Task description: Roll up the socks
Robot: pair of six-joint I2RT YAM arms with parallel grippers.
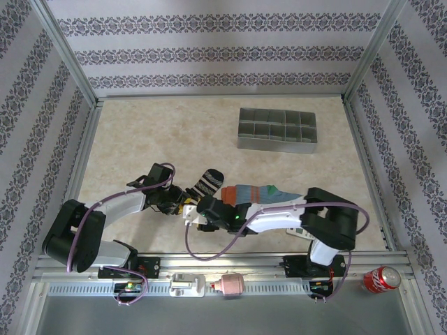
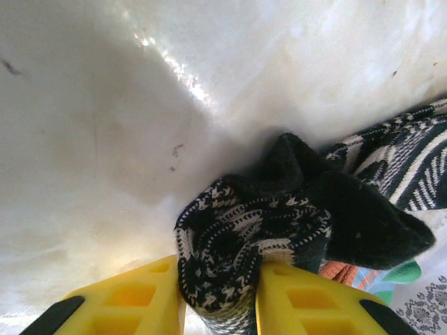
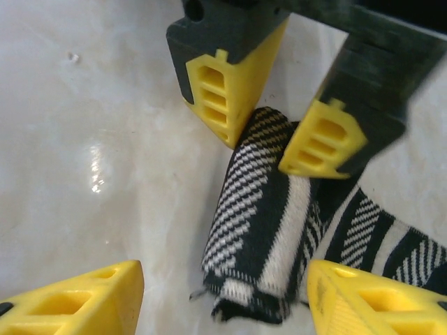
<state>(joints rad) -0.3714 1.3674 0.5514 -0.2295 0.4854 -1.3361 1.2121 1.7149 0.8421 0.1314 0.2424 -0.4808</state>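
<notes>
the beige table (image 1: 140,153) carries both socks near its front edge. the blue-teal sock (image 1: 262,193) lies just beside the black striped sock (image 3: 258,230), which is partly rolled. the left claw (image 2: 216,296) is pinched closed on the black striped sock's bunched end. the right claw (image 3: 223,293) is spread wide on either side of the roll, gripping nothing.

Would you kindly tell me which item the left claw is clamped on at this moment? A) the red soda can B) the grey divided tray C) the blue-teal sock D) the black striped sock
D: in the left wrist view, the left claw has its yellow fingers pressed on either side of the bunched end of the black striped sock.
</notes>
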